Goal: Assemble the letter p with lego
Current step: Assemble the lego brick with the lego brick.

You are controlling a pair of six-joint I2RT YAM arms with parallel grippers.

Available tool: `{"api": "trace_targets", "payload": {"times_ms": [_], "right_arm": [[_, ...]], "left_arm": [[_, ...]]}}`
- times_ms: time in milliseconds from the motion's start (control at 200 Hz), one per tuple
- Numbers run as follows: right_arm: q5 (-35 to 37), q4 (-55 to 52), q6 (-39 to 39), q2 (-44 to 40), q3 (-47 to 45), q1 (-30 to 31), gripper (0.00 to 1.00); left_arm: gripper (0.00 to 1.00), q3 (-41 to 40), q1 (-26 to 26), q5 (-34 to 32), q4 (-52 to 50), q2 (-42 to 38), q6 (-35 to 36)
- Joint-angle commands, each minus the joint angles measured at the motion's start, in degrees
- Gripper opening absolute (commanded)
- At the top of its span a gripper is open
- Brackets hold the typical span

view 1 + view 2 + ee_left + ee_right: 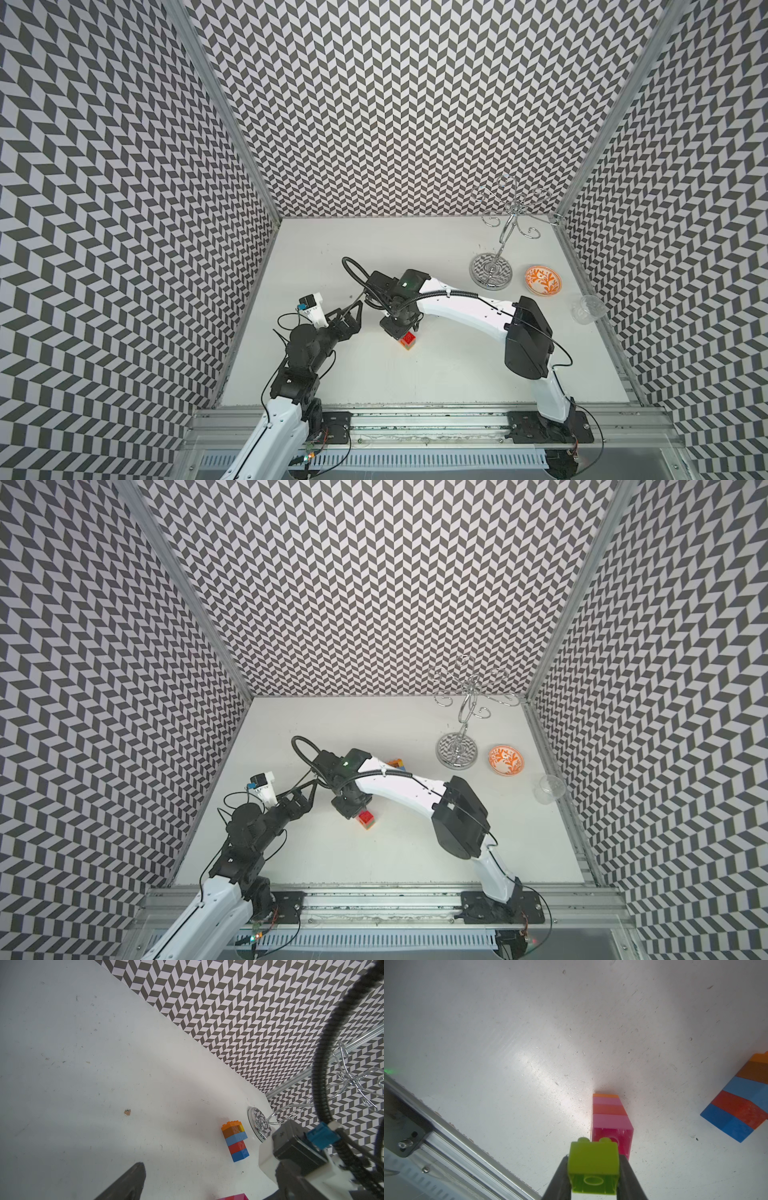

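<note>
Two off edges: pink stack, blue-red stack; right gripper clamps lime brick.

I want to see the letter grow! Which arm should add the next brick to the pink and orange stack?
Probably the right. The right gripper pinches a lime brick close to the pink and orange stack; the left gripper is open, empty and farther off.

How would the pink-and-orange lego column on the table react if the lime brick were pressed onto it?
The column looks tall on a one-brick footprint, so an off-centre press would probably tip it. Its bricks seem rigid, so it should move as one piece. On the smooth table it may slide.
</note>
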Motion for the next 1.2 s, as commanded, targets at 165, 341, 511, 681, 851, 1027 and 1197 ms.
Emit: {"api": "trace_targets", "payload": {"times_ms": [165,341,511,681,851,1027,1197], "right_arm": [[-0.1,-0.7,-0.3,-3.5,0.6,-1.0,0.00],[-2.8,1.2,-0.7,-5.6,-0.7,-1.1,0.00],[-3.3,2.4,-0.6,-6.2,-2.0,-1.2,0.00],[-4.3,2.9,-0.6,-4.8,-2.8,-1.3,0.00],[-3.5,3.1,0.1,-3.6,-3.5,-1.5,0.00],[-3.0,3.2,0.4,-2.5,-3.4,-1.8,0.00],[-2.9,3.4,0.6,-1.8,-3.7,-2.0,0.00]], "left_arm": [[1.00,-0.9,0.5,0.8,0.3,-0.6,0.8],[1.00,-1.0,0.5,0.9,0.7,-0.5,0.8],[1.00,-1.2,0.5,1.1,1.0,-0.3,0.7],[1.00,-1.2,0.5,1.2,1.2,-0.3,0.7],[1.00,-1.2,0.5,1.4,1.2,-0.3,0.7],[1.00,-1.2,0.5,1.5,1.1,-0.4,0.7],[1.00,-1.1,0.5,1.6,1.1,-0.5,0.7]]}}
